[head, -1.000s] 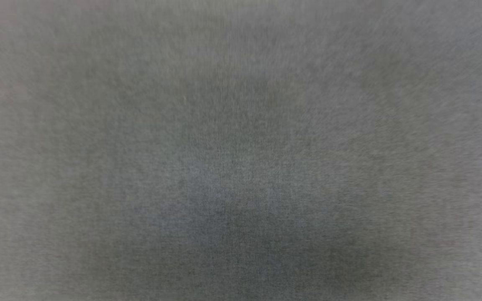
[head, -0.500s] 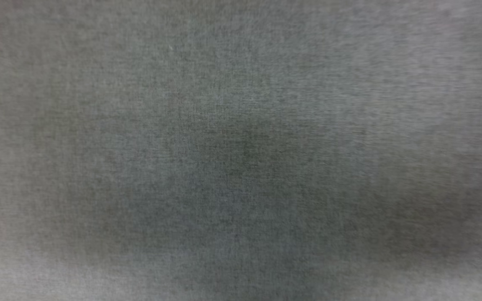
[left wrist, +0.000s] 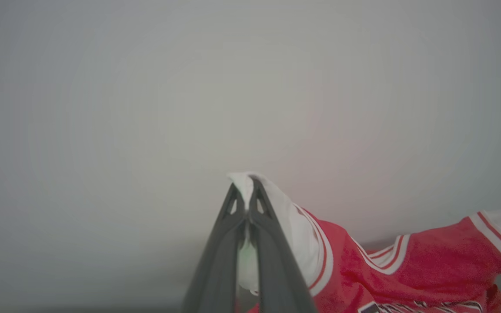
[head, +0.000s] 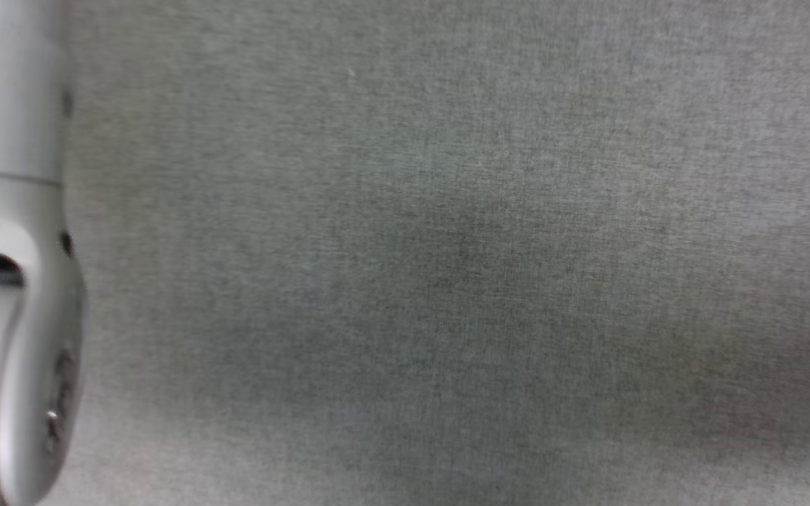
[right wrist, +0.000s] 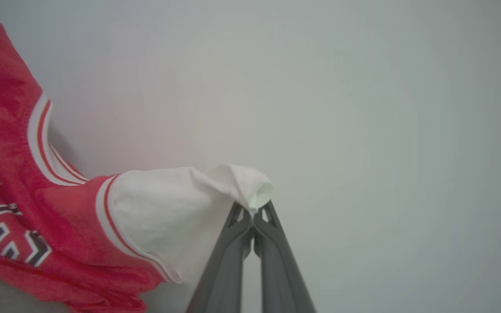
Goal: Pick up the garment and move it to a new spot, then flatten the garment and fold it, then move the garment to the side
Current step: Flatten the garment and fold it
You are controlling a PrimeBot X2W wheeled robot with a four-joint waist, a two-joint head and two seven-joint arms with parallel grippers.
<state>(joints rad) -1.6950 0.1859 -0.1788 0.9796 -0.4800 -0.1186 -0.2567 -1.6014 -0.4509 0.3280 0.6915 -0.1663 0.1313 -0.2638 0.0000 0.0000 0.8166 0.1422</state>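
Pinching a white sleeve end of the garment (left wrist: 385, 274), the left gripper (left wrist: 247, 191) has its fingers pressed together on the cloth; the red body runs off to that view's lower right. The right gripper (right wrist: 254, 208) clamps another white sleeve end the same way, with the lettered red body at that view's left. A pale forearm (head: 4, 281) lines the head view's left edge, over grey fabric (head: 447, 246).
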